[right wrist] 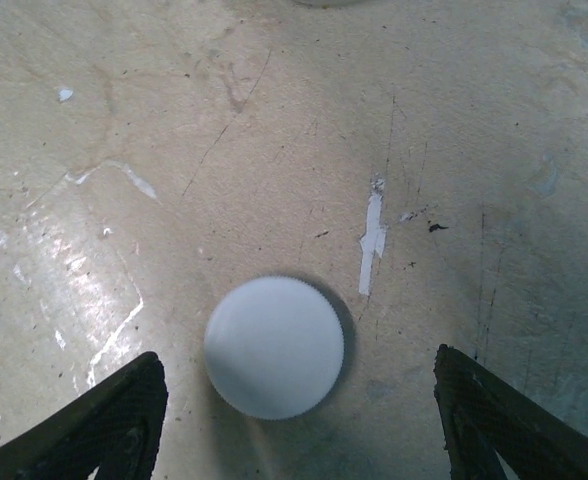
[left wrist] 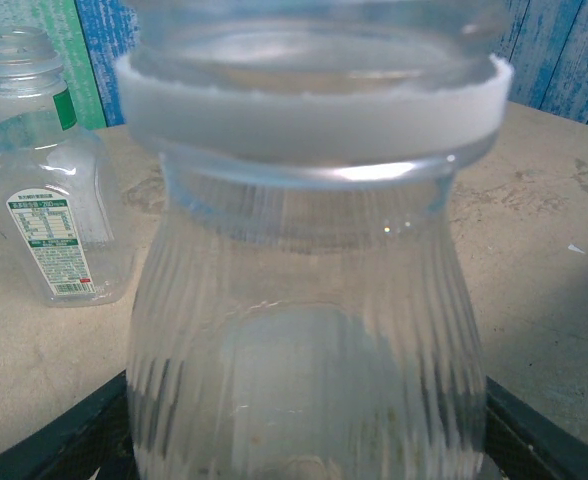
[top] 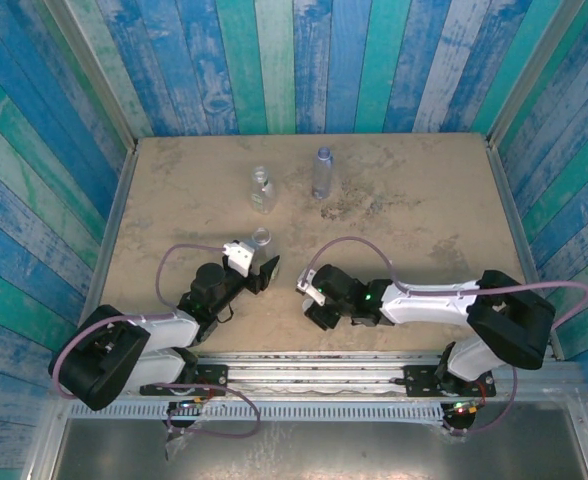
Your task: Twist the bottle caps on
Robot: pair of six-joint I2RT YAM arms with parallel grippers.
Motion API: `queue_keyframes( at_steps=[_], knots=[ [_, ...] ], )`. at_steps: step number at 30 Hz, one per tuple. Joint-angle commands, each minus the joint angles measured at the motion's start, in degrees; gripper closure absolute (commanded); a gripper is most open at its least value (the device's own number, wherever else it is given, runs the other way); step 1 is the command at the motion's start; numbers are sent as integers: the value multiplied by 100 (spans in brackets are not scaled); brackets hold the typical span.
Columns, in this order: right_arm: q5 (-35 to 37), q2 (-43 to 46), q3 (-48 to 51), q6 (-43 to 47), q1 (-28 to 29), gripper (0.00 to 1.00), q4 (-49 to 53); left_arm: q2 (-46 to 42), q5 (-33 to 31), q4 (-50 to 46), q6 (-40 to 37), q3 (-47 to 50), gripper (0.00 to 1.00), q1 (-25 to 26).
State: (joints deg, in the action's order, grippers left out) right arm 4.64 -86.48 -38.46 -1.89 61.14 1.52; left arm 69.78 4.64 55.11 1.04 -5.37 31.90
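A plain clear ribbed bottle (left wrist: 304, 300) with a white neck ring and an open mouth stands between the fingers of my left gripper (left wrist: 309, 445), which is shut on its body; from above it is the bottle (top: 262, 238) at the left gripper (top: 257, 260). A white cap (right wrist: 274, 347) lies flat on the table between the fingers of my right gripper (right wrist: 304, 430), which is open, with a gap on each side of the cap. The right gripper (top: 309, 293) points down at the table, right of the held bottle. A green-label bottle (top: 263, 190) and a blue-tinted bottle (top: 322, 172) stand farther back.
The green-label bottle (left wrist: 49, 170) stands uncapped just left of and behind the held bottle. A raised metal rim (top: 114, 215) and blue-green plank walls border the tan table (top: 424, 200). A white scuff (right wrist: 372, 240) marks the table beyond the cap.
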Motion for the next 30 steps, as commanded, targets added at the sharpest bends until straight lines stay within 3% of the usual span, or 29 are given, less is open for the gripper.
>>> queue_keyframes(
  at_steps=[1,12,16,22,30],
  knots=[
    [207,-86,10,-299,54,30,-287,46,-34,59,-69,88,38,18],
    [49,-413,-59,-306,89,36,-322,61,-8,61,-95,100,38,18],
    [47,-449,-58,-301,104,45,-328,71,28,85,-103,106,38,18],
    [28,-423,-50,-286,134,52,-310,39,54,66,-113,110,38,19],
    [-7,-262,0,-399,136,56,-310,176,273,1,-227,37,38,18]
  ],
)
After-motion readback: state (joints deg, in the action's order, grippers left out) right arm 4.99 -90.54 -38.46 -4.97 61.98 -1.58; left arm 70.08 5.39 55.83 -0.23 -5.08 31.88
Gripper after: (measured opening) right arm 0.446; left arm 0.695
